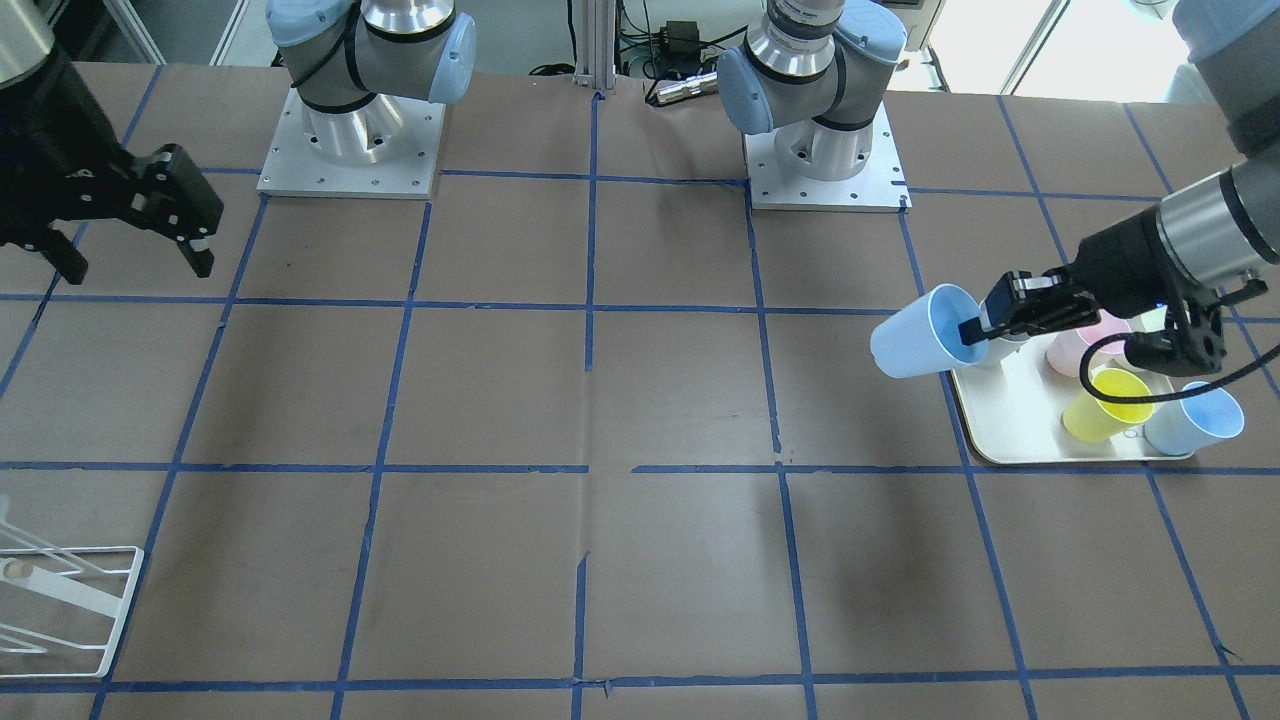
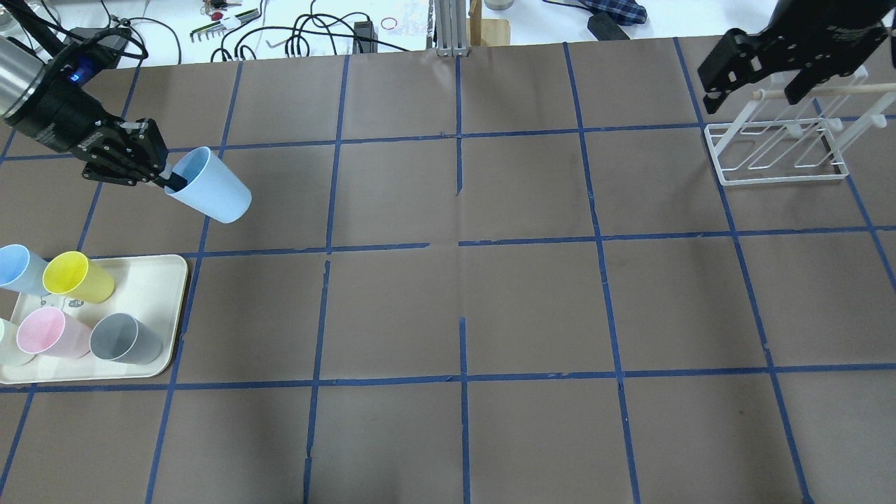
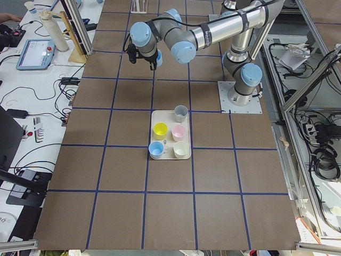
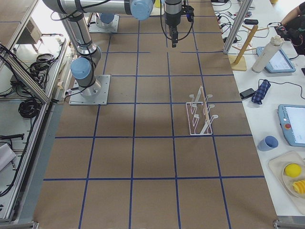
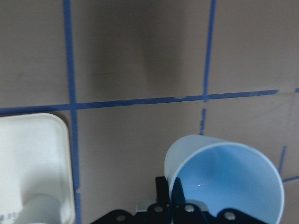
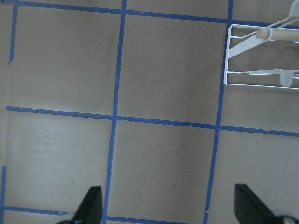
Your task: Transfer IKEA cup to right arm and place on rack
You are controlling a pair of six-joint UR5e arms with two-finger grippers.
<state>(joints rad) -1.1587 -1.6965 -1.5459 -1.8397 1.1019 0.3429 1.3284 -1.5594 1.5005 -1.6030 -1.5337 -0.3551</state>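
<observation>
Six cups, two arms, one tray, one rack. At far left, the left gripper point(image 2: 166, 181) pinches the rim of the IKEA cup point(image 2: 213, 190), one finger inside and one outside, holding it tilted above the table just beyond the cream tray point(image 2: 168, 280). The cup is a pale blue, handleless tapered tumbler, its mouth toward the gripper. Five cups stand on the tray: blue cup point(image 2: 17, 269), yellow cup point(image 2: 77, 278), pink cup point(image 2: 49, 332), grey cup point(image 2: 126, 339), off-white cup point(image 2: 8, 344). At far right, near the white wire rack point(image 2: 784, 180), the right gripper point(image 2: 752, 98) hangs raised, jaws spread wide, empty.
</observation>
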